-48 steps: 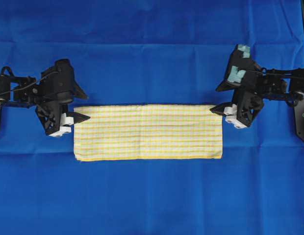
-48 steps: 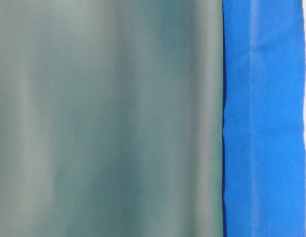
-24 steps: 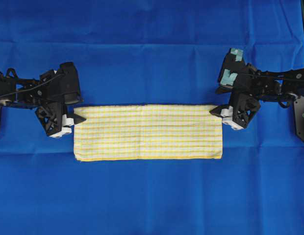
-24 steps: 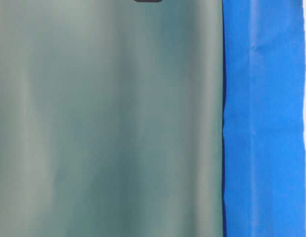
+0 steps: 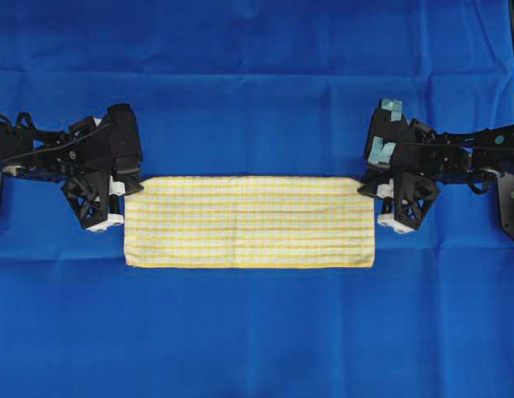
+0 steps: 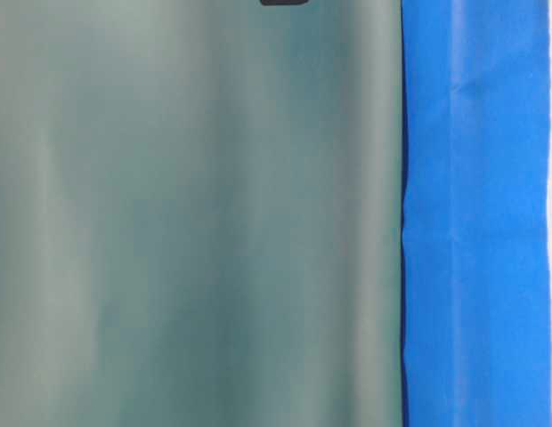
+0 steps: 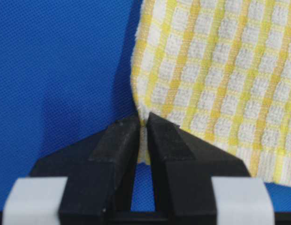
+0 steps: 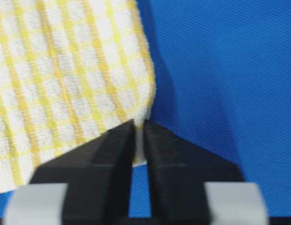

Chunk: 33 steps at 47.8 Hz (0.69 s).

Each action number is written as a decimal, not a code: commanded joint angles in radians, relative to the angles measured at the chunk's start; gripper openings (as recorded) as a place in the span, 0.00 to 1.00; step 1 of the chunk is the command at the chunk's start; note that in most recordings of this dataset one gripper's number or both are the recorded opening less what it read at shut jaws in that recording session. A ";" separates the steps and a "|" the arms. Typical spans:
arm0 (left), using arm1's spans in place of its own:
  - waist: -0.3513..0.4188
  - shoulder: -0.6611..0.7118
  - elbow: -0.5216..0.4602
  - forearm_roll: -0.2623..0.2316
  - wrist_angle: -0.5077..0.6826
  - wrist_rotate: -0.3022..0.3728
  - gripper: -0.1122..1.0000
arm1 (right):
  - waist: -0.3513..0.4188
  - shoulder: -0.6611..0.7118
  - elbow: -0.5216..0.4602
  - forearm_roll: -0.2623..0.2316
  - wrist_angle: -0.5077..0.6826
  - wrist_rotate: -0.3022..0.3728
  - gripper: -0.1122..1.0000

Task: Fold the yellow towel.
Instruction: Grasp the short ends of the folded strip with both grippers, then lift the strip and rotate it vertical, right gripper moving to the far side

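Towel point(image 5: 249, 222) flat on blue cloth point(image 5: 257, 99), centre, long side left-right. Left gripper point(image 7: 143, 123) and right gripper point(image 8: 139, 125), wide apart a second ago, now pinch far corners; far edge slightly drawn in. Grasp made, fold likely next: lift, carry toward near edge

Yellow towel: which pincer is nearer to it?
Neither: both grip it. The left pincer is shut on the yellow towel at its far-left corner, the right pincer on its far-right corner.
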 commanded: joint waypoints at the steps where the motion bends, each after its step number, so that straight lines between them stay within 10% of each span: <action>1: 0.003 -0.005 -0.009 0.000 0.017 0.002 0.14 | 0.002 -0.015 -0.014 -0.003 0.008 0.003 0.15; 33: 0.081 -0.181 -0.152 0.009 0.216 0.014 0.14 | -0.002 -0.341 -0.095 -0.072 0.253 0.009 0.13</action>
